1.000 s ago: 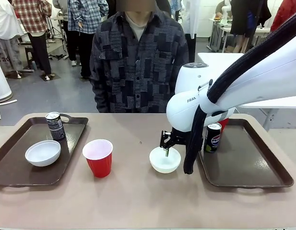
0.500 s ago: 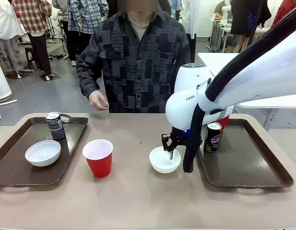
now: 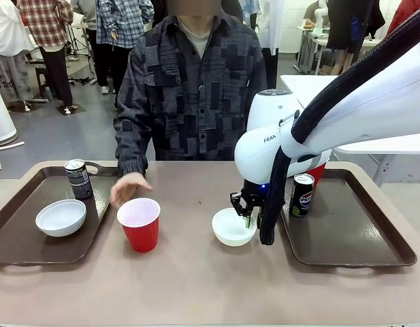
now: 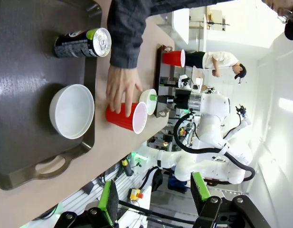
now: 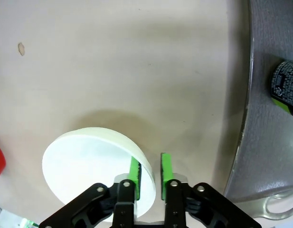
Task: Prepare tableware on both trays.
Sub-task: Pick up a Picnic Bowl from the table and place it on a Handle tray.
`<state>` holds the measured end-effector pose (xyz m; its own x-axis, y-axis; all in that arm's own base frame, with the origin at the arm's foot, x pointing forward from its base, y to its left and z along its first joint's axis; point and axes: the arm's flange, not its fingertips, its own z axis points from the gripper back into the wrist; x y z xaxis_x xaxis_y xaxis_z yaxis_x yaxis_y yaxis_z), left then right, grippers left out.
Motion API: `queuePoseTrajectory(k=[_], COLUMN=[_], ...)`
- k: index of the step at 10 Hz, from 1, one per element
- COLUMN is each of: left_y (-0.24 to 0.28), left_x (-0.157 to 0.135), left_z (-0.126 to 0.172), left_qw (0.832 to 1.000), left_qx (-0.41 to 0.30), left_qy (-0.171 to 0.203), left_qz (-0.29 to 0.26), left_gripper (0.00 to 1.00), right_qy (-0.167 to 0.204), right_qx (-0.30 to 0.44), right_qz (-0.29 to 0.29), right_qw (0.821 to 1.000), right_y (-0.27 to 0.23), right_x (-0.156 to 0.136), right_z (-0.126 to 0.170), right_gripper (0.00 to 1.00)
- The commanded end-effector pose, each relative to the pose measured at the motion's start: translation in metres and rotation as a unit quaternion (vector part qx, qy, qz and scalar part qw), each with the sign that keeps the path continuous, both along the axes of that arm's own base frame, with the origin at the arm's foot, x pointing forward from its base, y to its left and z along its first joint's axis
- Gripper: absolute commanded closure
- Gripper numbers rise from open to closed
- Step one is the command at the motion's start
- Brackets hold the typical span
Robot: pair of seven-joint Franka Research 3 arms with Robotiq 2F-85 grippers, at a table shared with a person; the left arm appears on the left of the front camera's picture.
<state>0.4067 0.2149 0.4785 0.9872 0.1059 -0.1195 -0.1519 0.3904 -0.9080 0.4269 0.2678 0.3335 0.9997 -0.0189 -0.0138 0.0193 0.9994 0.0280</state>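
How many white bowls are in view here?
2. Tray bowl sits on the left tray; table bowl stands between the trays, the right gripper closing on its rim.

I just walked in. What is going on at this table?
The robot's right pincer is closing on the rim of a white bowl that stands on the table between the two trays. A person's hand reaches to the red cup in the middle. The left tray holds another bowl and a slim black can; the right tray holds a Pepsi can and a second red cup. The left pincer hangs open, holding nothing.
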Motion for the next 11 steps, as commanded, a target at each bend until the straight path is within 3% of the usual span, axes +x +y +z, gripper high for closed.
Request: queuePoseTrajectory(k=[1,6,9,11], left_y=[0.002,0.002,0.002,0.002], left_x=[-0.001,-0.001,-0.001,-0.001], left_z=[0.004,0.004,0.004,0.004], left_qw=[1.000,1.000,1.000,1.000], left_qx=[0.000,0.000,0.000,0.000], left_qy=[0.005,0.005,0.005,0.005], left_qz=[-0.002,-0.002,-0.002,-0.002], left_gripper=[0.19,0.19,0.19,0.19], right_qy=[0.012,-0.006,-0.027,-0.027], right_qx=[0.003,0.024,0.050,0.050], right_qz=[0.012,0.081,0.086,0.096], right_qw=[1.000,0.996,0.995,0.994], right_y=[0.002,-0.028,-0.061,-0.089], right_x=[0.003,-0.038,-0.068,-0.088], right_z=[0.004,0.059,0.097,0.107], right_gripper=[1.00,1.00,1.00,1.00])
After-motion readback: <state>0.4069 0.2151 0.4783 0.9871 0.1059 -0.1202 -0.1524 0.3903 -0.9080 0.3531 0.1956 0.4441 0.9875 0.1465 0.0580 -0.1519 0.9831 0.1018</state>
